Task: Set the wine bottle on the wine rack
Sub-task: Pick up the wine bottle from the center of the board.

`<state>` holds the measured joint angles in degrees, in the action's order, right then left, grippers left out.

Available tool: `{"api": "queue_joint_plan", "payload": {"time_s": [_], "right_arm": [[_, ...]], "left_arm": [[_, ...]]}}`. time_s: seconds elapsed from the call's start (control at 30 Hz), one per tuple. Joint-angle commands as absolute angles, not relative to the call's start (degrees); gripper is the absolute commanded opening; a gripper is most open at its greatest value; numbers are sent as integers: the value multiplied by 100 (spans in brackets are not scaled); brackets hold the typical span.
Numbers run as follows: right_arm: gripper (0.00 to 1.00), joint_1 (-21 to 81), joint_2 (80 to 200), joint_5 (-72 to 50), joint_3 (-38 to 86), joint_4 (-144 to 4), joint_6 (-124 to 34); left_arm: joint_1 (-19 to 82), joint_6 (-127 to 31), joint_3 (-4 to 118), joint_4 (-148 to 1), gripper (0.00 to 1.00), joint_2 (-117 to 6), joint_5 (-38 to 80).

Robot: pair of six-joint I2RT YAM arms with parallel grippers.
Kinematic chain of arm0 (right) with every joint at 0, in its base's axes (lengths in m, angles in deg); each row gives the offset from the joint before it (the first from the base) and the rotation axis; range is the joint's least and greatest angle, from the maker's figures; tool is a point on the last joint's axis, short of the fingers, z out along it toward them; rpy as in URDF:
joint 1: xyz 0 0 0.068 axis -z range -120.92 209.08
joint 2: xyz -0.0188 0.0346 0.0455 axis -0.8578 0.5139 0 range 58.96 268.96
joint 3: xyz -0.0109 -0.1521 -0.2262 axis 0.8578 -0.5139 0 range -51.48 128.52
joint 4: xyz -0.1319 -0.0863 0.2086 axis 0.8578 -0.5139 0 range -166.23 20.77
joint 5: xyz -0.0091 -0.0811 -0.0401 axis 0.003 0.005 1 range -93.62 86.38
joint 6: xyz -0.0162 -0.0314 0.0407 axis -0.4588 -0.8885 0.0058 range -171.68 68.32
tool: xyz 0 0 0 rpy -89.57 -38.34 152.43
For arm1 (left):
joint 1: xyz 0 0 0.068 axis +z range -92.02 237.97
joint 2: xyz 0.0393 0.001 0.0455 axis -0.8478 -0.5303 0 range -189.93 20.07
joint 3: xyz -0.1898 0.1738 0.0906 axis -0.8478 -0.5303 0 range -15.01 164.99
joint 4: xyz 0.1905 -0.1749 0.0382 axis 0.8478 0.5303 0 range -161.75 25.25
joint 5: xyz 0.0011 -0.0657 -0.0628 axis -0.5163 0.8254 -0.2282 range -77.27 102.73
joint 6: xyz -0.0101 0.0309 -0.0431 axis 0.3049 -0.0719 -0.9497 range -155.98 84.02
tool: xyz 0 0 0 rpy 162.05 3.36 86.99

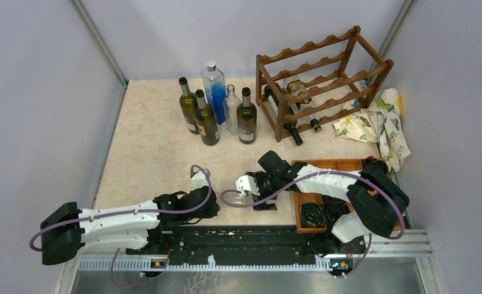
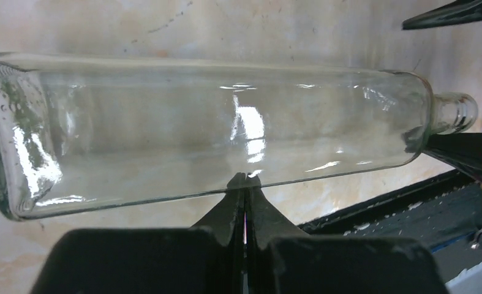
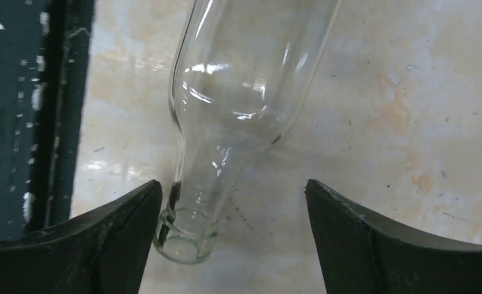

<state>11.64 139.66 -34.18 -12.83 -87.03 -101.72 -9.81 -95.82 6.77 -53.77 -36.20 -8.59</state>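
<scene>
A clear glass wine bottle point(image 2: 214, 128) lies on its side on the marbled table, neck to the right in the left wrist view. My left gripper point(image 2: 245, 177) is shut and empty, its tips against the bottle's near side. My right gripper point(image 3: 232, 184) is open around the bottle's neck point(image 3: 207, 184), with the mouth close to the left finger point(image 3: 112, 233) and a wide gap to the right one. In the top view the two grippers face each other near the front edge, left point(image 1: 199, 180) and right point(image 1: 246, 185). The dark wooden wine rack point(image 1: 324, 79) stands at the back right.
Several bottles point(image 1: 217, 110) stand upright at the back centre, and some lie in the rack's lower tiers point(image 1: 290, 101). A flat wooden tray point(image 1: 324, 164) with cables sits under my right arm. A patterned cloth point(image 1: 379, 122) lies right of the rack. A black rail point(image 1: 256, 236) runs along the front edge.
</scene>
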Motion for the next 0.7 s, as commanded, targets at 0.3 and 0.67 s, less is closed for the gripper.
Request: {"api": "queue_joint_plan", "payload": {"time_s": [0.3,0.67], "right_arm": [[14,761,14620,-2311,-779,-8158,-9254],[0,2137,14197,-4259,-254,-9337,-8919]], "left_arm": [[-567,-9464,449,-6329,6,-3492,-607],[-571,-8722,744,-6403,49,-2279,-84]]}}
